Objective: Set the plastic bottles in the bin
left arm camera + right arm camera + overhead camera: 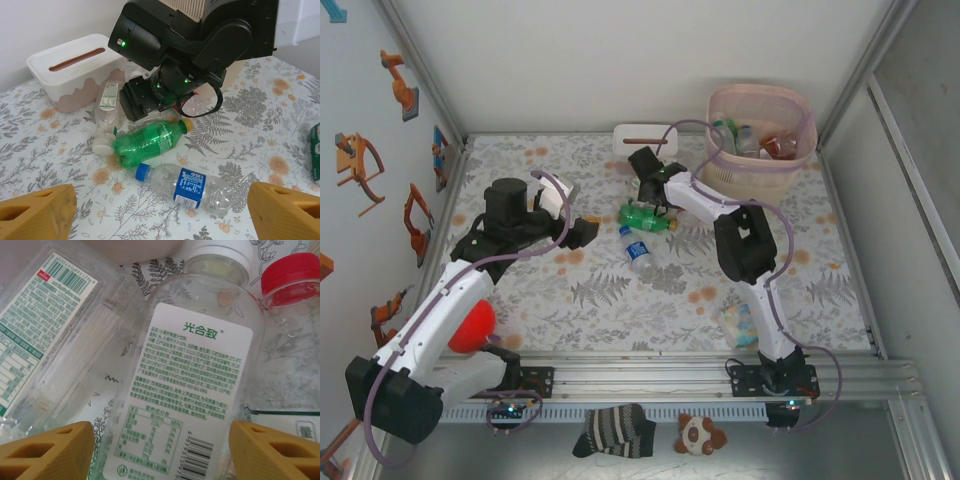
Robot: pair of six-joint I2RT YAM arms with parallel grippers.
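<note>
your right gripper (162, 450) stands open astride the white-capped clear bottle (195, 390) at frame centre. close squarely on its labelled body, clear of the red-capped bottle (287, 340), then lift toward the bin (757, 91), upper right of the top view. left gripper (160, 212) is open and empty.

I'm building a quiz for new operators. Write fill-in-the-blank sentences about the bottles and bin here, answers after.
1. The pale pink lattice-sided plastic bin stands at the far ___ corner of the floral-patterned table.
2. The green plastic bottle lies on its ___.
3. The clear plastic bottle with the blue label has a ___ cap.
4. In the right wrist view, the clear bottle next to the white-capped clear bottle shows a ___ cap.
Answers: right; side; blue; red.
</note>
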